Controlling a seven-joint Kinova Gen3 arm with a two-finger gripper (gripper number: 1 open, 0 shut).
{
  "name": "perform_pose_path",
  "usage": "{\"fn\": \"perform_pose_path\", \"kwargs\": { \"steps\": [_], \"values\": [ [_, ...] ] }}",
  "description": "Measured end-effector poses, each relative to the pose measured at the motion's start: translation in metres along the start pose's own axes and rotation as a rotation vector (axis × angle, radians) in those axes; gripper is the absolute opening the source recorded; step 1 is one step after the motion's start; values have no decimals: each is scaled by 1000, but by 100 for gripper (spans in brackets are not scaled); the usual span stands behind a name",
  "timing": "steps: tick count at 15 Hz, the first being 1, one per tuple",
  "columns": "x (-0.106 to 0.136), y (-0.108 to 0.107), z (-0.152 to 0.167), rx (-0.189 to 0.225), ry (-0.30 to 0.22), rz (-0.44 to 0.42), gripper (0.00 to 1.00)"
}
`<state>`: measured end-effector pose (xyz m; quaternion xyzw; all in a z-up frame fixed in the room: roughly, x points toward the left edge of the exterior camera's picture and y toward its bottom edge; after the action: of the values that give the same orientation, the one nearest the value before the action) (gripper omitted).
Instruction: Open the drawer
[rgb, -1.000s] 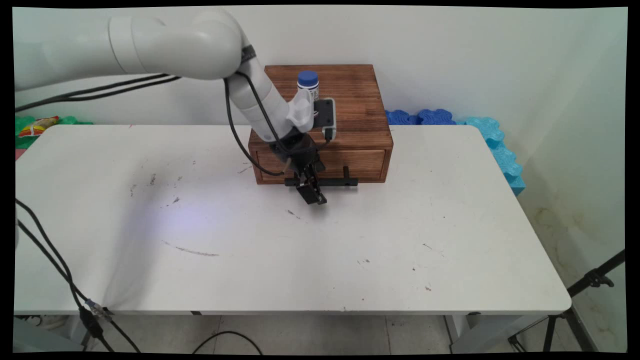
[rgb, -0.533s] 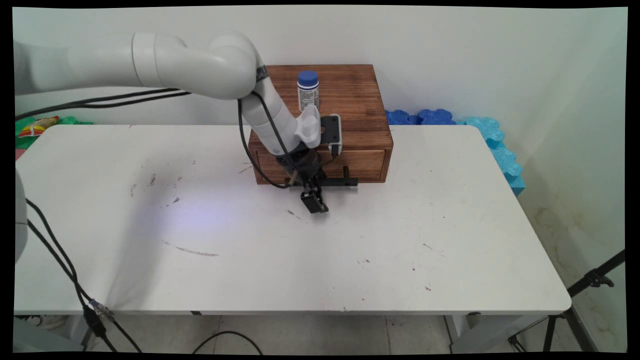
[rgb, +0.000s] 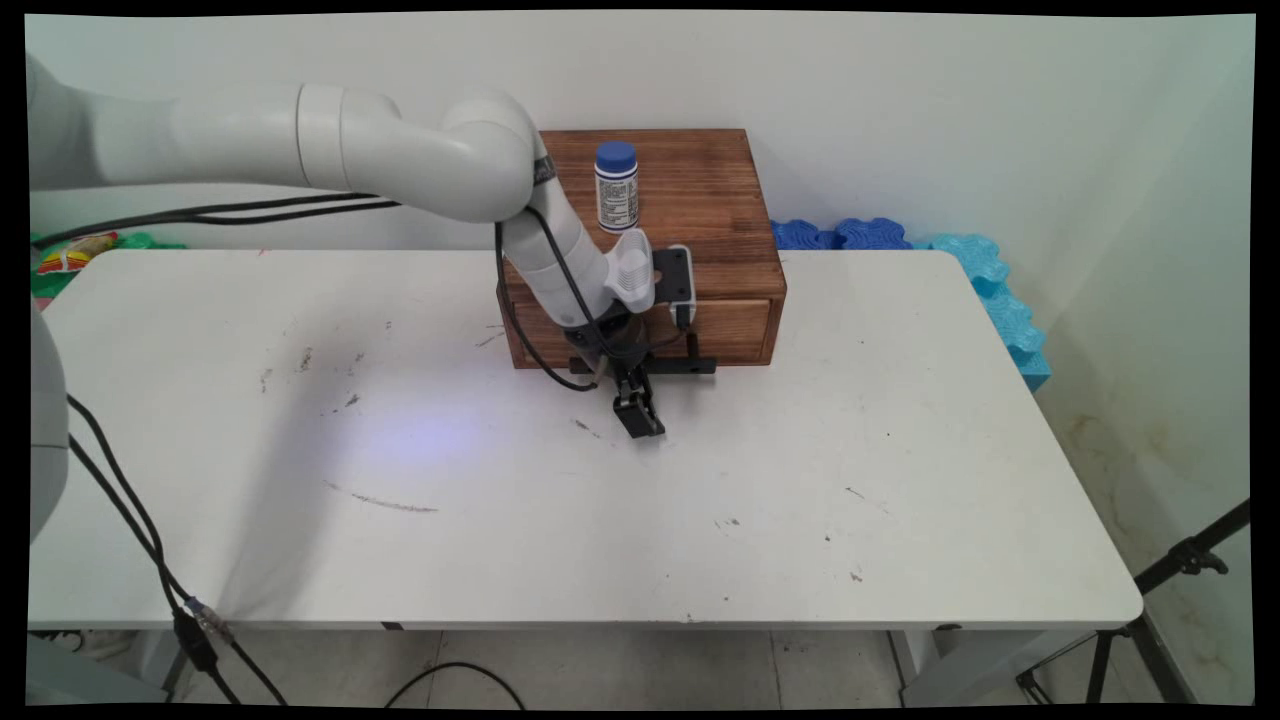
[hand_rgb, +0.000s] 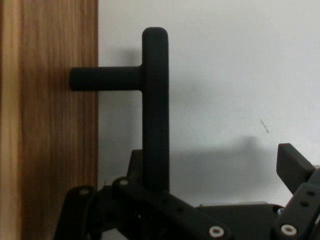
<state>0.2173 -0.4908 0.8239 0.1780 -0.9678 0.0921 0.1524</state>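
wooden drawer box (rgb: 700, 210) | black handle (hand_rgb: 155, 105) | drawer shut

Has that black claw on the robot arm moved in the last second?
Yes. The gripper has moved down, close to the wooden drawer box and its black handle, which stayed put.

You had one wooden drawer box (rgb: 690, 215), one black bar handle (rgb: 690, 365) on it, one blue-capped bottle (rgb: 616, 186), and one bench (rgb: 700, 500).
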Motion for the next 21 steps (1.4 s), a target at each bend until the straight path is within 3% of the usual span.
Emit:
{"fn": "perform_pose_path", "kwargs": {
  "steps": [11, 21],
  "values": [
    [7, 24, 0, -32, 6, -23, 100],
    [7, 80, -25, -74, 22, -10, 100]
  ]
}}
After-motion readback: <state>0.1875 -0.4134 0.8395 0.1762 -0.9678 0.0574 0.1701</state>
